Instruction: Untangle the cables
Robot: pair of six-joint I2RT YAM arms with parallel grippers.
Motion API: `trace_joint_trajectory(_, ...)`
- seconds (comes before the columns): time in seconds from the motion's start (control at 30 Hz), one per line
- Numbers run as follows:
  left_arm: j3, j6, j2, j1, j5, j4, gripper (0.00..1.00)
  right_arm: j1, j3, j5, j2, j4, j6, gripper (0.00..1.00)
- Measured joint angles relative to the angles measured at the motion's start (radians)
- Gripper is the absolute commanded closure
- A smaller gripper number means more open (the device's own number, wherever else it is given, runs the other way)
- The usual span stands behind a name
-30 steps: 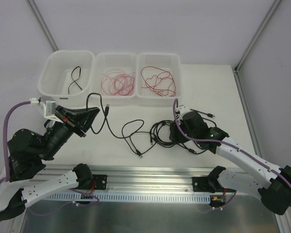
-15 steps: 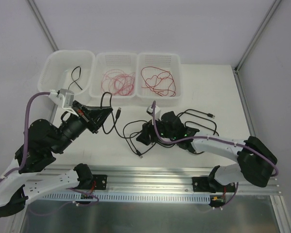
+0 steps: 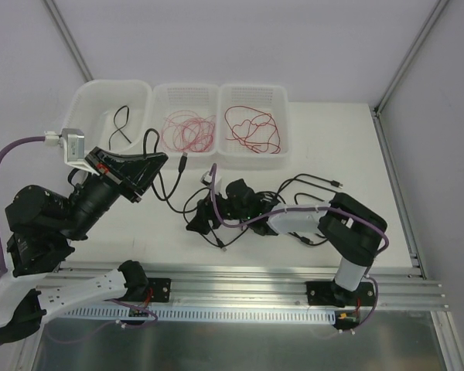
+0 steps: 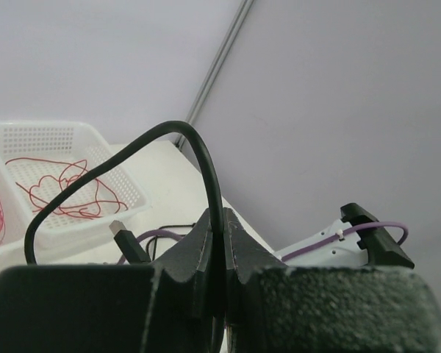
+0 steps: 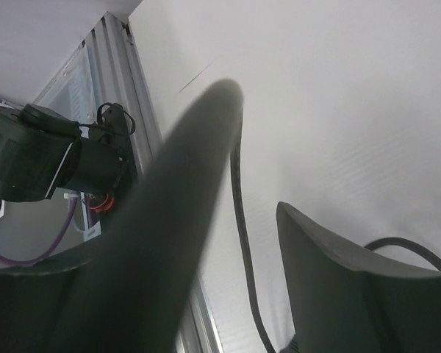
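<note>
Firmly pinched between the shut fingers of the left gripper [image 4: 222,220], one black cable [image 4: 198,140] arches upward, its plug [image 4: 121,229] hanging free near the baskets [image 3: 216,89]. The right gripper [image 3: 195,226] hovers with jaws apart over the black tangle [image 3: 219,239] on the table [image 3: 325,131], one strand passing between them unclamped. It should pin that knot low while the left draws its strand slowly away. Open table lies rightward; the baskets behind and the rail [image 3: 240,274] in front crowd the work.
</note>
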Motion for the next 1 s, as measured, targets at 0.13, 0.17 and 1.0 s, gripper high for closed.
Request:
trace_joint_trajectory(0.13, -0.001, 0.000, 0.005, 0.000, 0.000, 0.000, 1.00, 0.021, 0.023, -0.021, 0.072, 0.026, 0.017, 0.51)
trace_joint_trajectory(0.17, -0.002, 0.000, 0.004, 0.000, -0.001, 0.000, 1.00, 0.026, 0.023, -0.026, 0.080, 0.025, 0.020, 0.54)
trace_joint_trajectory(1.0, -0.312, 0.017, -0.181, 0.000, -0.135, 0.015, 1.00, 0.130, -0.091, 0.047, 0.020, -0.211, -0.090, 0.56)
